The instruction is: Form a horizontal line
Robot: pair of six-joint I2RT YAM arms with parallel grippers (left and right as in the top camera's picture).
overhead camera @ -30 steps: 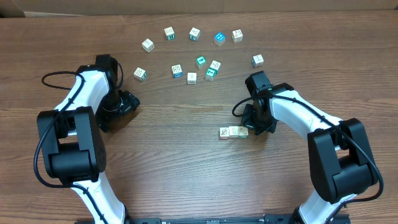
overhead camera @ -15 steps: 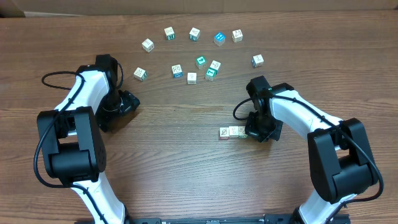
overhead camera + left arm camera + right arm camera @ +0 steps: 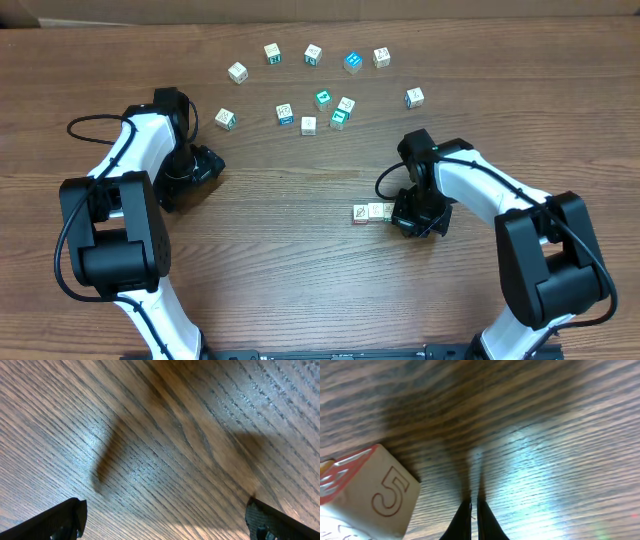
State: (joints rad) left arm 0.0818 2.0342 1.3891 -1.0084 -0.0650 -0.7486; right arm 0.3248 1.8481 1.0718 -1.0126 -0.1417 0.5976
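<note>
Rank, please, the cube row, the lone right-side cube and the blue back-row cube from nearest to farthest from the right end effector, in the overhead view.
1. cube row, just left of the right end effector.
2. lone right-side cube, farther back.
3. blue back-row cube, farthest back.

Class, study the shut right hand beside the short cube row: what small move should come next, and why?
Probably nudge the shut right hand sideways against the end cube, since its tips sit just beside it and the row looks slightly slanted.

R gripper [image 3: 415,214] | slid toward front edge | now over R end of row [image 3: 368,212]
</note>
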